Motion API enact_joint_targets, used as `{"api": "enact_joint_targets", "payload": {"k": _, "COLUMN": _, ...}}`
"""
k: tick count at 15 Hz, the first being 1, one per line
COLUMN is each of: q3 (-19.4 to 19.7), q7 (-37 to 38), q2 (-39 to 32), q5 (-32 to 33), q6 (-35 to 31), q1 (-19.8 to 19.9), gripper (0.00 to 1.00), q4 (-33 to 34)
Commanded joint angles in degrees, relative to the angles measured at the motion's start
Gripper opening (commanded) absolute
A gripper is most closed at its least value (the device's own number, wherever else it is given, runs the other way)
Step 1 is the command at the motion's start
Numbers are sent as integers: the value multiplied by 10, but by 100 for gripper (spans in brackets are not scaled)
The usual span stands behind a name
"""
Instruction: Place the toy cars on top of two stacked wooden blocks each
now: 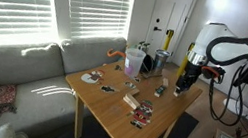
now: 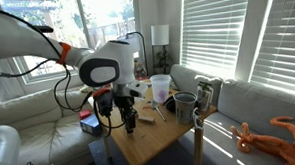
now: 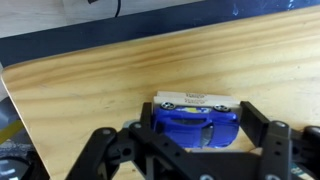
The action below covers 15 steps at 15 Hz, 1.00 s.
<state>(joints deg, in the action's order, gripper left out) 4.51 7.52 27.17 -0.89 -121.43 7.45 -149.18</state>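
Note:
In the wrist view a blue toy car (image 3: 196,122) stands upright, wheels down, on top of a pale wooden block (image 3: 195,98) on the table. My gripper (image 3: 197,125) has a black finger pressed against each end of the car, so it is shut on it. In both exterior views the gripper (image 1: 179,86) (image 2: 129,121) hangs low over the table's edge; the car is too small to make out there. A small dark object (image 1: 160,89) sits nearby on the table; I cannot tell whether it is the other toy car.
Cups (image 1: 133,61) (image 2: 160,87) and a dark mug (image 2: 184,104) stand at the back of the wooden table (image 1: 116,113). Flat red-and-white cut-out figures (image 1: 134,104) lie mid-table. A grey couch (image 1: 23,67) runs beside the table, with an orange toy (image 2: 275,137) on it.

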Motion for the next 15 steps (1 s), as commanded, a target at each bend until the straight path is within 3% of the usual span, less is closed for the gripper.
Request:
{"api": "enact_joint_targets", "payload": {"k": 1, "q3": -1, "q7": 2, "q2": -8, "q5": -12, "q6": 3, "q1": -3, "gripper": 97, "q4": 9}}
{"api": "enact_joint_targets", "payload": {"k": 11, "q3": -12, "q7": 11, "q2": 68, "q5": 15, "q6": 27, "q1": 7, "gripper": 100, "q4": 10}}
{"api": "enact_joint_targets", "payload": {"k": 15, "q3": -27, "q7": -26, "q2": 62, "q5": 43, "q6": 23, "q1": -8, "gripper": 100, "q4": 39}}
